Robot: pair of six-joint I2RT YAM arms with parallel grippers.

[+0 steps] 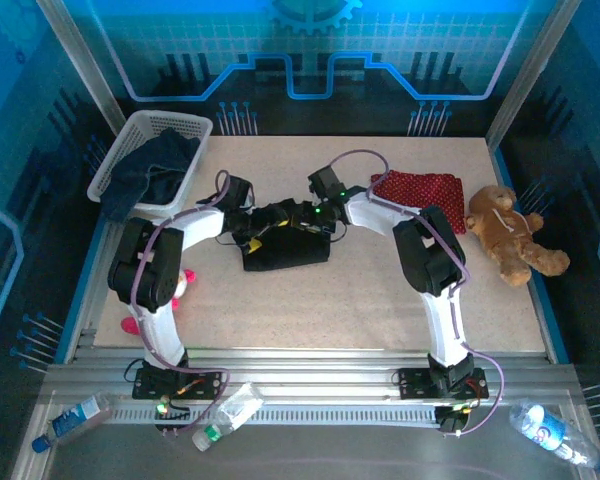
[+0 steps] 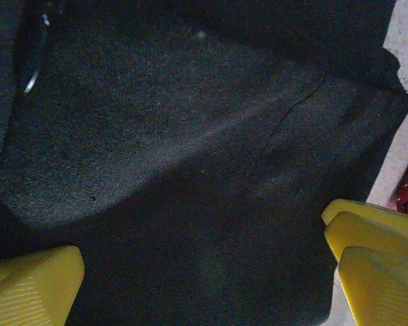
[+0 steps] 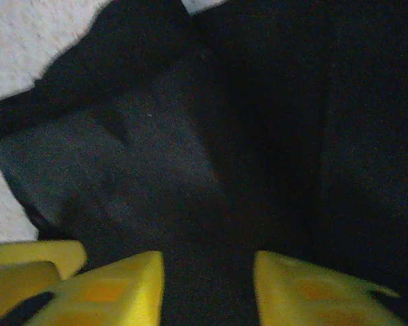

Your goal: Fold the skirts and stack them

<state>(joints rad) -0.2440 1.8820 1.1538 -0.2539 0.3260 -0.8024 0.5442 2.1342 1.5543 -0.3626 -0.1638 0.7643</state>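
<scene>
A plain black skirt (image 1: 285,250) lies bunched at the middle of the table. Both grippers hang low over its far edge. My left gripper (image 1: 263,222) is open wide, with the black cloth (image 2: 190,136) spread beneath its yellow fingers (image 2: 30,288). My right gripper (image 1: 305,215) faces it from the right, its jaws parted over the same dark cloth (image 3: 190,170); the midpoint (image 3: 207,285) shows only fabric below. A red skirt with white dots (image 1: 420,190) lies folded at the back right. Dark blue denim skirts (image 1: 150,170) spill from a basket.
The white basket (image 1: 170,125) stands at the back left corner. A brown teddy bear (image 1: 505,235) lies at the right edge. A small pink-and-white plush (image 1: 185,285) sits beside the left arm. Plastic bottles (image 1: 225,412) lie on the metal rail in front.
</scene>
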